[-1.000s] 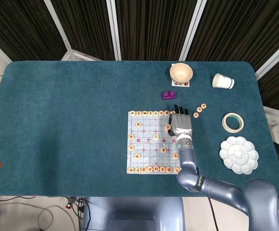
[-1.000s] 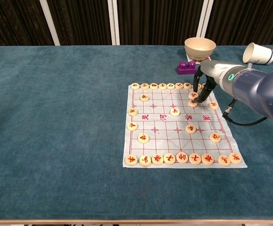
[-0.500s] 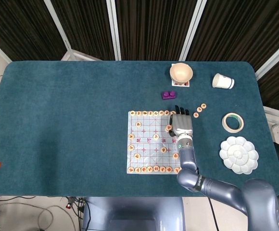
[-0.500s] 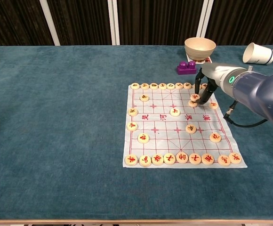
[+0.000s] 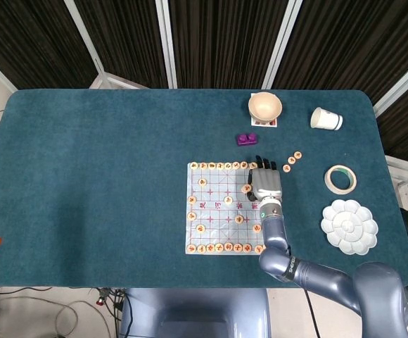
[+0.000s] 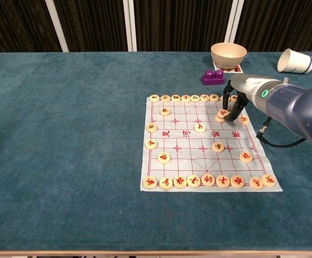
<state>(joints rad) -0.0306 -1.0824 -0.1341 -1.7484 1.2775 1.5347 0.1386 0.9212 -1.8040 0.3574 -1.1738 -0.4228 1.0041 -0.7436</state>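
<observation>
Right hand [image 6: 235, 102] over far right corner of chess board [image 6: 207, 141], palm down, fingers [image 6: 233, 112] curled downward, tips touching or pinching a chess piece [image 6: 223, 113] at the board's right side; cannot tell for sure whether piece is lifted or only touched, looks gripped between fingertips. In head view same hand [image 5: 266, 182] covers board's upper right edge, back of hand up. Second piece [image 6: 220, 118] just beside and under the held one. Left hand out of both views. Versus a second ago: hand lowered slightly, gripped piece moved with it, other pieces unchanged. Elsewhere: purple block [image 6: 213, 77] and bowl [image 6: 228, 54] beyond board, paper cup [image 6: 295, 61] lying at far right, tape roll [image 5: 340, 179] and white palette [image 5: 349, 226] right of board, a few loose pieces [image 5: 292, 159] off board near the hand.
</observation>
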